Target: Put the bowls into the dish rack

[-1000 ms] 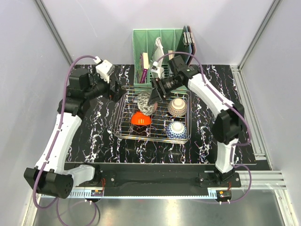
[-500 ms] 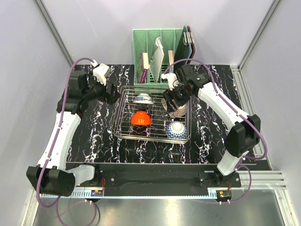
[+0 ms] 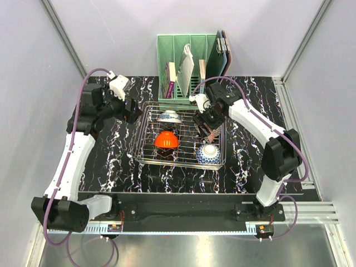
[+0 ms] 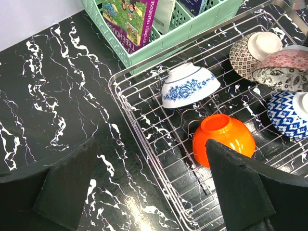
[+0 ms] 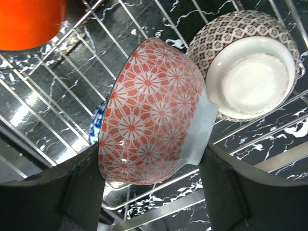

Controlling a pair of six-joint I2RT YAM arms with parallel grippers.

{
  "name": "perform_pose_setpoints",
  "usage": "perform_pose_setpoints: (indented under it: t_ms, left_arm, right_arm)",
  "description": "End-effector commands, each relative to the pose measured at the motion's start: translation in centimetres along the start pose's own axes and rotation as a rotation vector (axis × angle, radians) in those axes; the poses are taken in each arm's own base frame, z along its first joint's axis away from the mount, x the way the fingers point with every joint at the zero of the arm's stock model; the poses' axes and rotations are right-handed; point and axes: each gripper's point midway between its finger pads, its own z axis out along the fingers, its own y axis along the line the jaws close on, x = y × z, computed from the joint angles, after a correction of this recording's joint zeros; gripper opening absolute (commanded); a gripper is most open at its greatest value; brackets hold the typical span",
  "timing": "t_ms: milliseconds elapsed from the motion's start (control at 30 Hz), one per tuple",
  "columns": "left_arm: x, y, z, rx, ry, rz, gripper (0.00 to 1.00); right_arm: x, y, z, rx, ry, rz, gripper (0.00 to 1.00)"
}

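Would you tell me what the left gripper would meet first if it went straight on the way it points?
Probably the dish rack's near wire rim, just short of the orange bowl; depth is hard to judge.

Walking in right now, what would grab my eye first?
The glossy orange bowl, upside down near the middle of the chrome dish rack, stands out most. Beside it, the right gripper holds a pink-red flowered bowl tilted over the rack's right side.

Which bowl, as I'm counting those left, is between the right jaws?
The pink-red floral bowl, in the right gripper over the dish rack; the orange bowl, white-blue bowl, lattice bowl and blue dotted bowl lie free inside.
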Motion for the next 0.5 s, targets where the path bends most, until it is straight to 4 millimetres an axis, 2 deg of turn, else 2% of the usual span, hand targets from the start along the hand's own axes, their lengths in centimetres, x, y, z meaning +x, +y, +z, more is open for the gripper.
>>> perform_pose_setpoints:
  t_ms: [0,467]
  left_arm:
    - [-0.5,0.2,-0.8,-0.021,-0.024,0.018,0.99]
    - [-0.4,0.0,-0.8,-0.015,-0.024,0.004,0.99]
  right_arm:
    - [-2.0,-1.8,0.2,0.076,-0.059,-0.044,0.00]
    - [-1.8,-4.8,1.5,0.228,-0.046,-0.083,0.00]
